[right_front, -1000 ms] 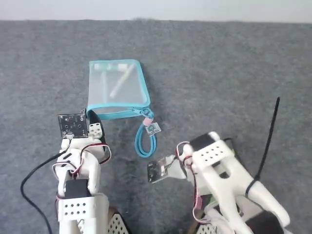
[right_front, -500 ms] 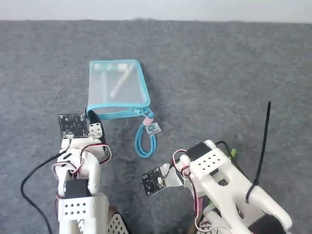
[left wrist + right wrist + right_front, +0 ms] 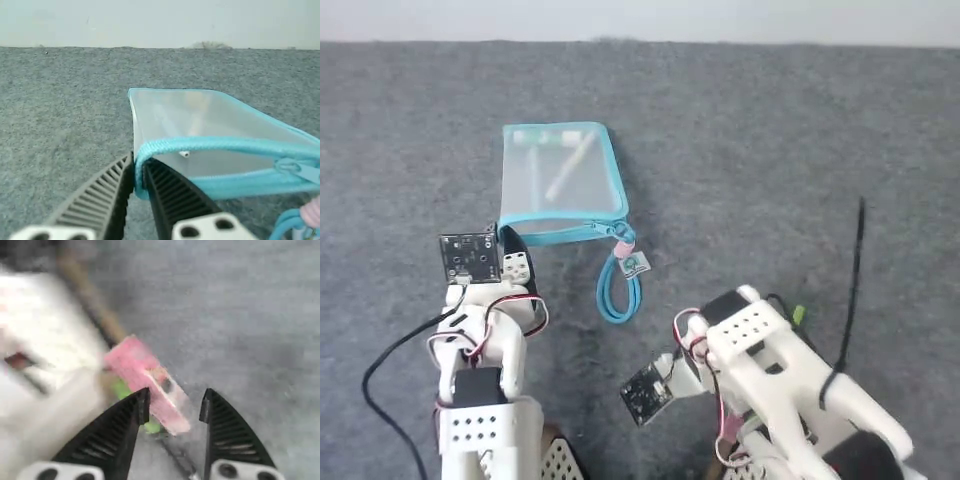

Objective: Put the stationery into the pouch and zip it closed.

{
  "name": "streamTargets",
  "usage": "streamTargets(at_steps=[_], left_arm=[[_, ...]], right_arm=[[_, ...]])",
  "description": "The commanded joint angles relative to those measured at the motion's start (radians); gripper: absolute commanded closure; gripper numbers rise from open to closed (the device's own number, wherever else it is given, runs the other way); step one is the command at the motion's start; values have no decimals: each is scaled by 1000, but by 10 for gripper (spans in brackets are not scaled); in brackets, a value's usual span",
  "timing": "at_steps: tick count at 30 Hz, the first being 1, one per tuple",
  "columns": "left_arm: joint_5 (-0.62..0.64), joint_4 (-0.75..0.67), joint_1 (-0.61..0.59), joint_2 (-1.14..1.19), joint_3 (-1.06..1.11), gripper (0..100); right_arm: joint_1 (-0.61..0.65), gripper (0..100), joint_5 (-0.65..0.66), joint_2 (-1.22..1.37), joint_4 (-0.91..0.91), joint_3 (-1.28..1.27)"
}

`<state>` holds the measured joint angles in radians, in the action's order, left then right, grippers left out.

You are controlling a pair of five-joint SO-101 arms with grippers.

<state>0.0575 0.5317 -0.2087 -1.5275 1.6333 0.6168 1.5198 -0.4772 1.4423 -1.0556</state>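
Left gripper (image 3: 138, 170) pinches the pouch (image 3: 200, 125) at its zipper-end corner, anchoring it for me. Well apart, right gripper (image 3: 172, 405) spreads its fingers at a pink stationery piece (image 3: 145, 380).

a flat grey felt-like carpeted surface (image 3: 55, 100) stretches out ahead of the left claw (image 3: 138, 175); well beyond it stands a plain pale wall (image 3: 160, 22), evenly lit.

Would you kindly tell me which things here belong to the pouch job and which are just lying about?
Job: pouch; stationery inside it; left gripper, shut on the pouch's corner; right gripper, open; pink item by the right gripper, too blurred to name.
Lying about: grey mat.
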Motion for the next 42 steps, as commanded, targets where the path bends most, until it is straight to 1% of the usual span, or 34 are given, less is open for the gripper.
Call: streamTargets(at_steps=[1,4,9,12,18,24,27,29,34,40,42], left_arm=[[9,-38,8,-15,-70,988],[9,-38,8,-15,-70,988],[9,-37,8,-15,-68,988],[9,-37,8,-15,-68,988],[9,-37,8,-15,-68,988],[9,-37,8,-15,-70,988],[9,-37,8,-15,-70,988],[9,-37,8,-15,-70,988],[9,-37,8,-15,-70,988],[9,-37,8,-15,-71,988],[9,-37,8,-15,-71,988]], right_arm=[[10,823,17,-22,139,130],[10,823,17,-21,177,164],[8,823,18,-4,160,118],[7,824,18,16,107,54],[-42,825,6,76,8,6],[-58,825,-107,188,-125,2],[-56,825,-226,254,-234,6],[-54,826,-290,272,-248,23],[-61,826,-385,277,-300,43],[-62,826,-623,277,-414,114],[-62,826,-664,277,-441,141]])
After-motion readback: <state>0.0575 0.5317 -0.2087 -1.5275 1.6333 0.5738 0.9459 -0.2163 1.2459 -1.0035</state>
